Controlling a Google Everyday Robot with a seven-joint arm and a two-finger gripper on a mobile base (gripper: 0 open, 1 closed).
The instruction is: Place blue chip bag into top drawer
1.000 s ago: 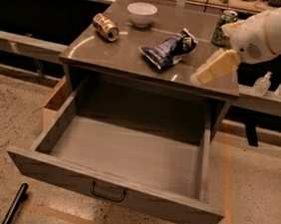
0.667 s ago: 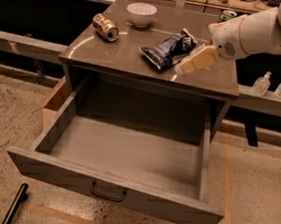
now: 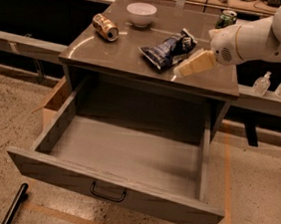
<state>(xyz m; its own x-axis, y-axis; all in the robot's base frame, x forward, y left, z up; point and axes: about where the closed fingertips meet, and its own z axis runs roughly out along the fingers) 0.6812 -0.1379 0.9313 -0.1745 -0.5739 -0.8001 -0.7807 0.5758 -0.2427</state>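
Note:
The blue chip bag (image 3: 167,49) lies crumpled on the grey cabinet top (image 3: 117,51), right of its middle. The top drawer (image 3: 170,207) is pulled wide open below it and holds nothing; its dark handle (image 3: 108,193) sits at the centre of the front panel. My gripper (image 3: 182,70), cream-coloured on a white arm, reaches in from the right. It hangs low over the cabinet top, just right of the bag's near end, and looks close to or touching it.
A bronze can (image 3: 105,27) lies on its side at the back left of the top, and a white bowl (image 3: 141,13) stands behind the bag. A green can (image 3: 226,18) stands at the back right. Two clear bottles (image 3: 273,85) stand on a ledge to the right. A cardboard box (image 3: 55,101) sits left of the drawer.
My gripper has moved left and slightly down, from the top's right edge to right beside the chip bag. The bag and drawer have not moved.

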